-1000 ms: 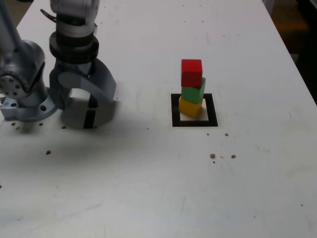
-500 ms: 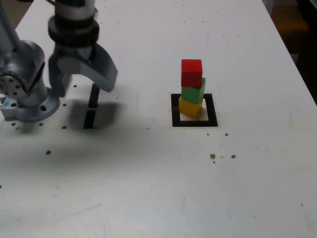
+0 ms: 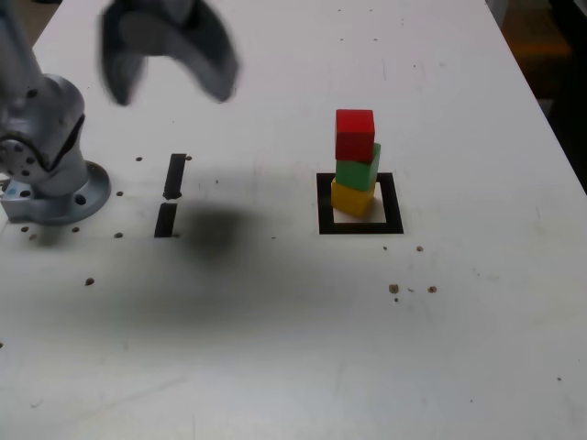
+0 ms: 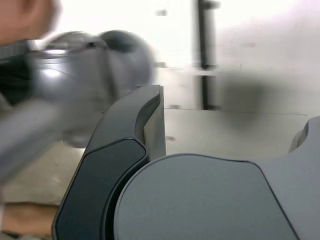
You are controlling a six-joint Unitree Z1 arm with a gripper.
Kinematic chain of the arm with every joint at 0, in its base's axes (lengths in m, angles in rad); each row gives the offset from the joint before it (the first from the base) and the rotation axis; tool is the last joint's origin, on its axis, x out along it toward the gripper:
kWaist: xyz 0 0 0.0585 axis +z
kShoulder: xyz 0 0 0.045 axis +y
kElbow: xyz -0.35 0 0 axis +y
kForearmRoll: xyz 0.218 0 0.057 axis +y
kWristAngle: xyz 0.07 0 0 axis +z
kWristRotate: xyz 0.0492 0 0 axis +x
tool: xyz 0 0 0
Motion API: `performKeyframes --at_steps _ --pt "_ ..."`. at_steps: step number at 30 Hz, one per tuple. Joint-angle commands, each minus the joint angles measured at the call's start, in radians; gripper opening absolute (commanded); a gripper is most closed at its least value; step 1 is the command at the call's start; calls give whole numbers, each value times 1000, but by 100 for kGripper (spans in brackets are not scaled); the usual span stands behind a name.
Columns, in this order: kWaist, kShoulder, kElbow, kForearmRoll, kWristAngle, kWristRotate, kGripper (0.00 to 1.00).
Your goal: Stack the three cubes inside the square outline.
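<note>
Hand: the hand (image 3: 170, 82) hangs high over the counter at about ten o'clock in the exterior view, blurred, its two dark curved fingers (image 3: 213, 57) spread wide with nothing between them
Hand, wrist view: both dark fingers fill the near part of the picture, the rest is smeared and hard to read
Stack: three cubes piled one on another, just right of centre, towards two o'clock from the middle of the exterior view, well apart from the hand
Red cube: the red cube (image 3: 355, 134) sits on top, resting on the green one
Green cube: the green cube (image 3: 358, 170) is in the middle, turned a little against the cubes above and below
Yellow cube: the yellow cube (image 3: 352, 198) is at the bottom, standing inside the frame, towards its far side
Frame: the square black frame (image 3: 359, 225) lies flat on the counter, white inside, its near part bare
Counter: white counter (image 3: 303, 348), speckled with small dark holes and marks
Strips: two short black strips (image 3: 171, 195) lie end to end at nine o'clock from the stack, below the hand
Shadow: a soft dark shadow (image 3: 215, 229) spreads on the counter just beside the strips
Arm base: the grey arm base (image 3: 46, 156) stands at the nine o'clock edge of the exterior view
</note>
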Motion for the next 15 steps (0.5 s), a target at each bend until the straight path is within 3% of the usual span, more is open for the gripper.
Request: performKeyframes --at_steps 1,5,10,15 --pt "-12 18 -300 14 13 -2 99" --pt "-41 57 -403 9 32 -5 100" --pt "-54 127 -423 -2 21 -3 100" --pt "-34 258 -441 -18 14 41 99"
